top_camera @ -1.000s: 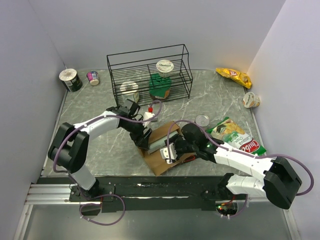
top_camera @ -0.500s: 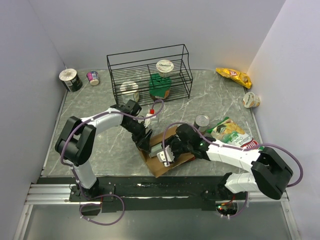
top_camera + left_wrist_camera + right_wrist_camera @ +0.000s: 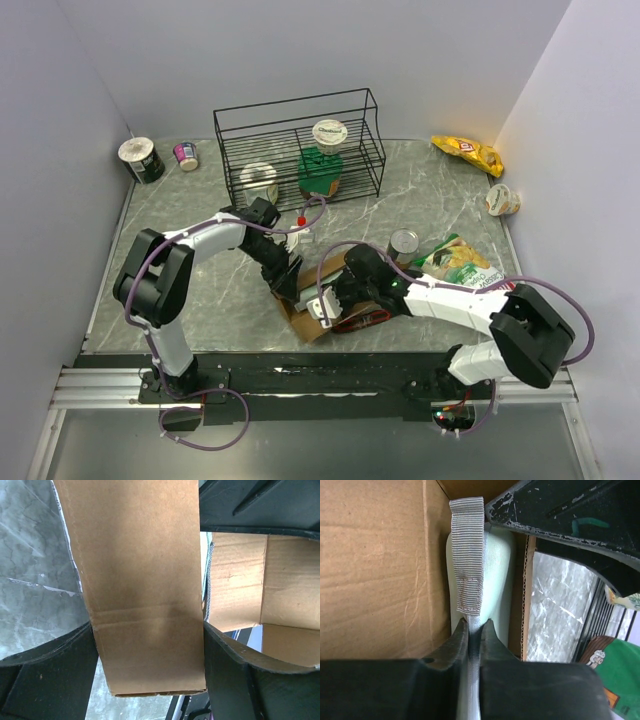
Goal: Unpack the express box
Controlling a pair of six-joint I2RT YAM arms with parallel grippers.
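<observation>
The express box (image 3: 312,296), a brown cardboard carton, lies open at the table's front centre between both arms. My left gripper (image 3: 286,277) is at the carton's left end, and in the left wrist view a brown flap (image 3: 142,580) fills the whole gap between the two fingers (image 3: 50,670) of the left gripper (image 3: 150,645). My right gripper (image 3: 334,297) reaches into the carton. In the right wrist view the right gripper (image 3: 474,625) is shut on a grey webbing strap (image 3: 467,555) of a pale green item (image 3: 497,580) lying against the inner wall of the express box (image 3: 375,565).
A black wire rack (image 3: 352,104) at the back holds a green bag (image 3: 320,172) and tubs. A can (image 3: 403,244) and a snack bag (image 3: 470,270) lie right of the carton. Cups (image 3: 141,159) stand back left, a yellow bag (image 3: 467,152) back right.
My right gripper has pushed left, deeper into the carton, and closed on the grey strap. The left gripper keeps its hold on the flap, shifted slightly.
</observation>
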